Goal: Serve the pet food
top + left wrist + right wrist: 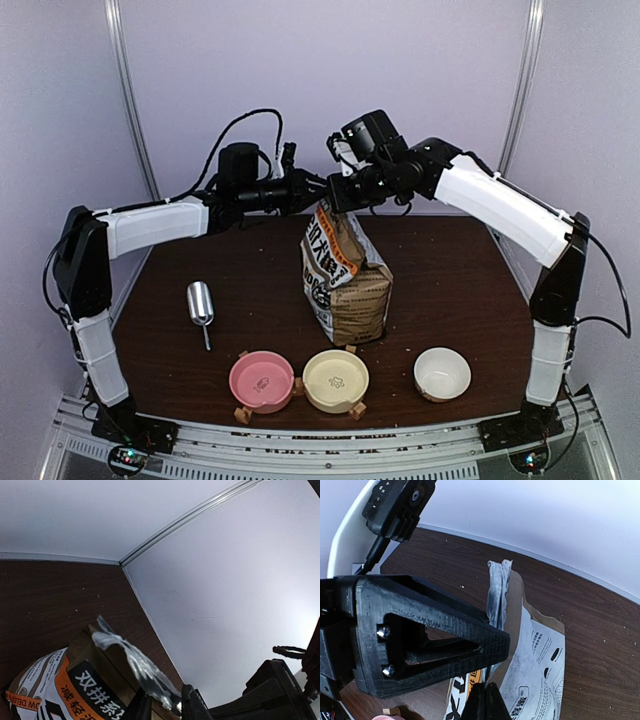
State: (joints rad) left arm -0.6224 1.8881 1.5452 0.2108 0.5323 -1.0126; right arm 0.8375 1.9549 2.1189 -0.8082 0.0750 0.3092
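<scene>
At tabletop centre: a kraft-brown bag (345, 280) with an orange band stands upright on the dark tabletop (450, 280), its top drawn up into a crinkled strip (125, 655).
Left tool (167, 706): at the bag's top, reaching in from the bag's left; fingers set narrow, with the strip's end between them but not yet pinched.
Right tool (492, 672): at the bag's top, reaching in from the bag's right; fingers sit close on either side of the strip, but I cannot tell whether they grip it.
Pet food: no view shows it, and the bag's top is drawn closed, so its contents are hidden.
Scoop (201, 305): shiny metal, lying flat left of the bag, apart from it.
Bowls: a row in front of the bag, toward the arm bases. The cream bowl (336, 380) is near the bag's foot, the pink bowl (262, 380) just beside it on the left, and the white bowl (442, 372) apart on the right.
</scene>
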